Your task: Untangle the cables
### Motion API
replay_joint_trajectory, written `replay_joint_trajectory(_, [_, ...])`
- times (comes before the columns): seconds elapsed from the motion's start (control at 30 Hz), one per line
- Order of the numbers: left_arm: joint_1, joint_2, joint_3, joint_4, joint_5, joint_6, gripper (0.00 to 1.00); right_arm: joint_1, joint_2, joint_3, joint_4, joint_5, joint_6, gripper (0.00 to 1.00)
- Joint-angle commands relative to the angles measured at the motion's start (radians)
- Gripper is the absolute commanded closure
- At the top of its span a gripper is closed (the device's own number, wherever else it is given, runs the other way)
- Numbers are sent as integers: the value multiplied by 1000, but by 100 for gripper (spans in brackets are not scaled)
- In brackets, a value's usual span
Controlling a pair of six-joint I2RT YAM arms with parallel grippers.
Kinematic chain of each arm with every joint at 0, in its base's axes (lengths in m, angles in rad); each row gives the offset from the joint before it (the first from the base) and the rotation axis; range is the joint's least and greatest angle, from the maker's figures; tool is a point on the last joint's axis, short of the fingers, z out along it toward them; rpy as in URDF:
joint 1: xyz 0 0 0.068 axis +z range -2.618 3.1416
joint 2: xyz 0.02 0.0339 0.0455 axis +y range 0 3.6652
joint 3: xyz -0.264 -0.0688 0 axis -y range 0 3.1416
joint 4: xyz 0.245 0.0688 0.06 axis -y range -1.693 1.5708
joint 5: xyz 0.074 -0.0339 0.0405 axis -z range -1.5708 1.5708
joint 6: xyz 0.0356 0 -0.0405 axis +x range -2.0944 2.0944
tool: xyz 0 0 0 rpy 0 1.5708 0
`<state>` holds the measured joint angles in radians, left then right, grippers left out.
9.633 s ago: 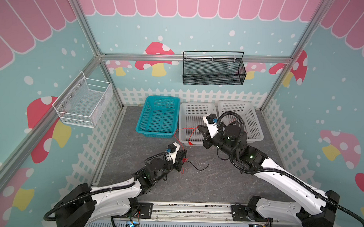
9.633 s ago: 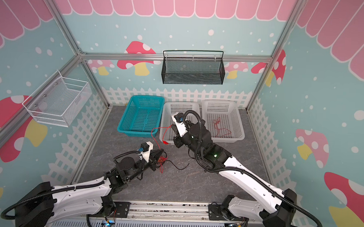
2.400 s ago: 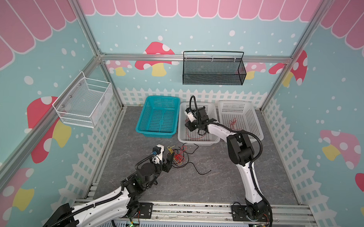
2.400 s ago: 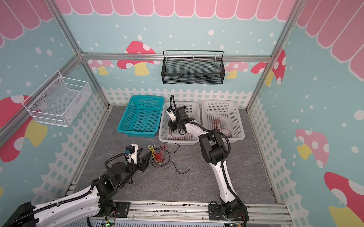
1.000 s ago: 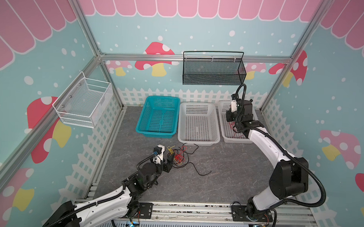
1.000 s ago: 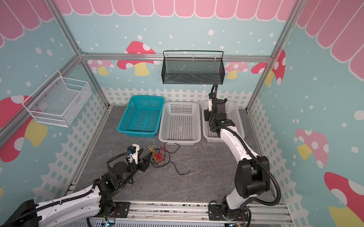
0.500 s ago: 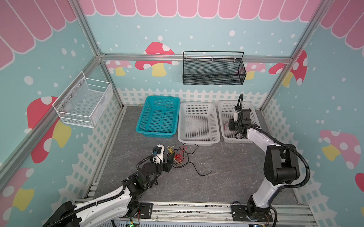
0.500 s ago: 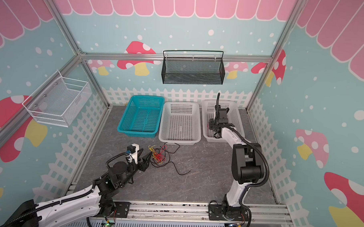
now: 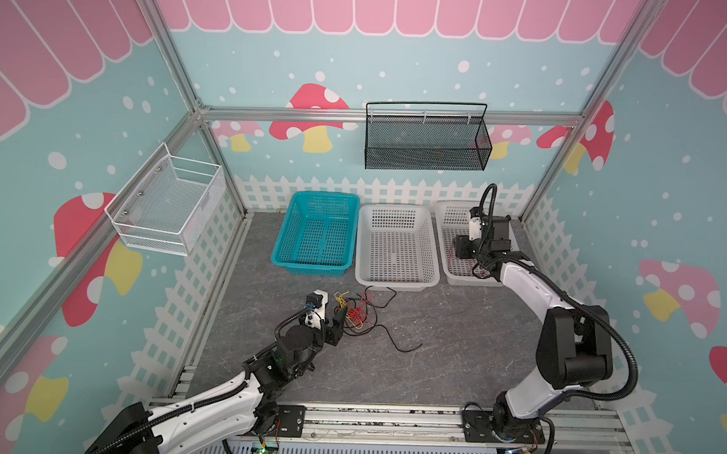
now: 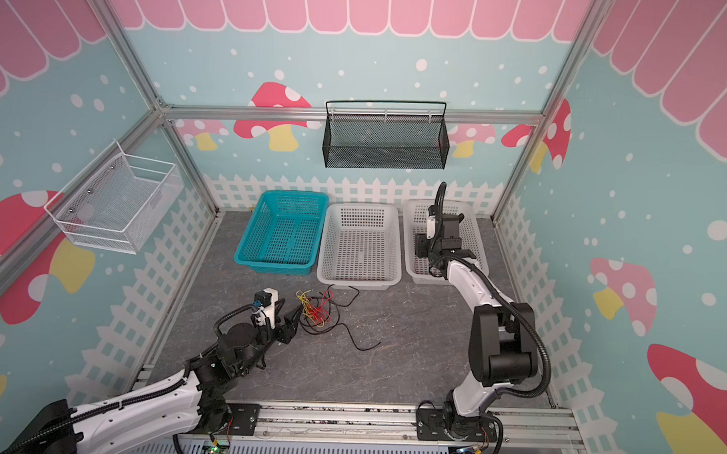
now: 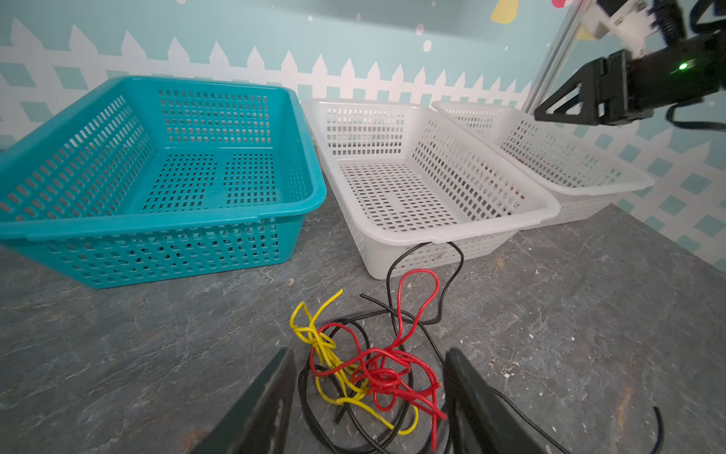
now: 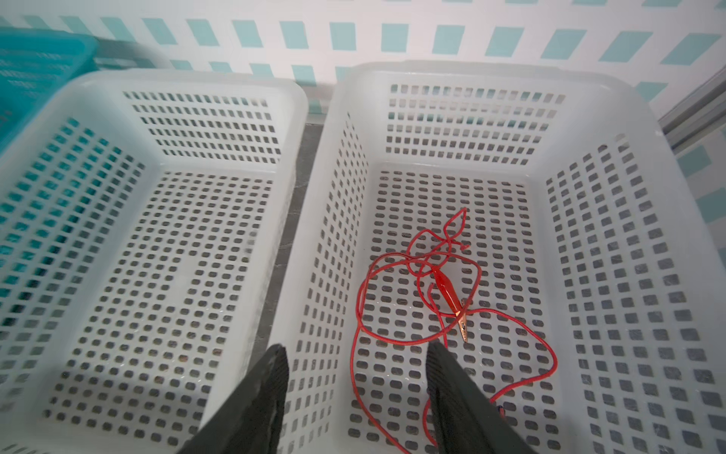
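Our right gripper hangs empty, jaws apart, over the basket holding two freed red cables; our left gripper (open too) straddles the tangle, presumably to pin it.

Both arms show white links, black joints, dark ribbed fingers.

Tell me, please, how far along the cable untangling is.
Done: two thin red cables lie together in the rightmost white perforated plastic basket. In hand: nothing; the right gripper hangs open over that basket, and the left gripper is open at the tangle of red, yellow and black cables on the grey table. Left: separating that tangle; the middle white basket and the teal plastic basket hold nothing.
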<state>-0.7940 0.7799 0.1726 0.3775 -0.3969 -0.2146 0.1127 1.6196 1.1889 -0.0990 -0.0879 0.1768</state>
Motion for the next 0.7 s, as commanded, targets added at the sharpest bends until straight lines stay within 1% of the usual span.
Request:
replay_joint_trajectory(0.0, [6,-4,20,-58,-31,-25,40,21,-69,-45,13,-104,-26,41])
replay_joint_trajectory(0.23, [6,2,19,-74,-32,-48,40,119,-267,-178,34,-169,-29,41])
replay_joint_trajectory(0.3, [6,11,26,-87,-32,-50,39,159,-320,-219,47,-169,-25,40])
replay_joint_trajectory(0.33, [6,17,32,-95,-29,-52,37,181,-346,-238,46,-164,-25,41])
replay_joint_trajectory(0.4, [6,28,39,-107,-26,-57,29,234,-387,-263,44,-152,-20,41])
replay_joint_trajectory(0.53, [7,47,44,-103,-24,-78,26,314,-438,-311,50,-155,28,41])
replay_joint_trajectory(0.67, [7,53,41,-101,-33,-95,26,397,-433,-342,47,-132,57,42])
